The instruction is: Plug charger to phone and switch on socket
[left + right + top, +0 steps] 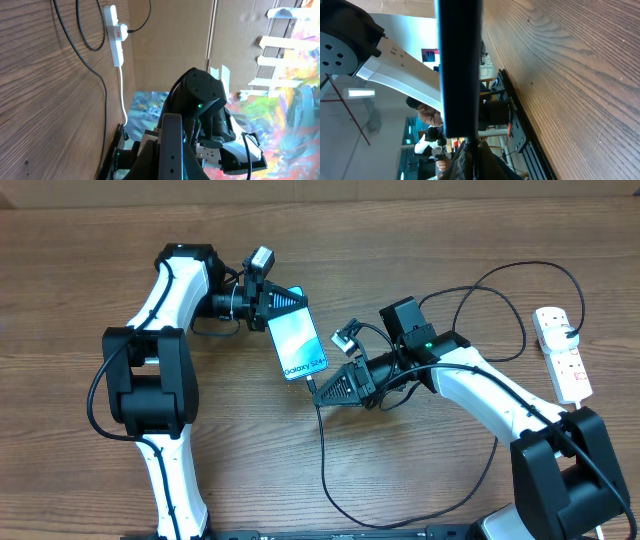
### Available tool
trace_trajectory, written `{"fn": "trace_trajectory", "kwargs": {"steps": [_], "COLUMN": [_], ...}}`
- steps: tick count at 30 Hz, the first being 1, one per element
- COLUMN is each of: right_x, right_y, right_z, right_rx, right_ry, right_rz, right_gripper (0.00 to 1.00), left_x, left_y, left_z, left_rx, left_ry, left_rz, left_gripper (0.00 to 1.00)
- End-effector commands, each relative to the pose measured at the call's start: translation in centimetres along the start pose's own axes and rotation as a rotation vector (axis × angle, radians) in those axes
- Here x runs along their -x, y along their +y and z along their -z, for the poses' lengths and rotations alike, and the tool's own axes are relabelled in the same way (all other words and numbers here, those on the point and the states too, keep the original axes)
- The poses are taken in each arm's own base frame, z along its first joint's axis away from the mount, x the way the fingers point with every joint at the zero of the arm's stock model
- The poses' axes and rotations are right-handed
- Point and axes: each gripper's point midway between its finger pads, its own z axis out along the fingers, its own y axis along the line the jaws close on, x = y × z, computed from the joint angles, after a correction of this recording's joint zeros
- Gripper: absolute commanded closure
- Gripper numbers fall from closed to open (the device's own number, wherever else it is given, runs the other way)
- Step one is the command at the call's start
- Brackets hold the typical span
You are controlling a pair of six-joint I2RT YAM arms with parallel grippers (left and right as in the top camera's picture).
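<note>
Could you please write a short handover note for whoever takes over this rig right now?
Left gripper: shut on the light-blue flat rectangular smartphone, at the short edge opposite the "Galaxy" text.
Right gripper: shut on the thin black charger cable near its free end, at the "Galaxy" edge.
Done: cable end is at the phone; seating not visible.
Left: confirm insertion, then switch on the white elongated power strip, far right.

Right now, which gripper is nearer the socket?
Right. The right gripper is at the phone's Galaxy end, toward the socket; the left gripper holds the phone's opposite end, farther from it.
</note>
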Motion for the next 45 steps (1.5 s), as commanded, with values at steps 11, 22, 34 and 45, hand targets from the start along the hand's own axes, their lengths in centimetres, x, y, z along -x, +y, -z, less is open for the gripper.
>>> {"fn": "trace_trajectory", "kwargs": {"steps": [11, 22, 34, 45], "right_x": [-0.1, 0.4, 1.8, 3.1], "right_y": [1.2, 1.4, 1.7, 0.1], "right_z": [0.1, 0.1, 0.1, 1.1], "right_rx": [0.044, 0.047, 0.043, -0.035], "right_ry": [0.008, 0.0, -0.029, -0.104], "right_rz": [0.0, -0.038, -0.088, -0.092], "right_gripper": [0.96, 0.96, 0.96, 0.96], "left_x": [0.1, 0.1, 0.0, 0.0], "left_y": [-2.4, -2.4, -2.4, -2.4], "left_z": [0.0, 0.0, -0.2, -0.2], "left_rx": [-0.048, -0.048, -0.049, -0.049], "left_ry": [-0.02, -0.02, -0.016, -0.017], "left_rz": [-0.045, -0.042, -0.041, -0.04], "left_gripper": [0.96, 0.96, 0.96, 0.96]}}
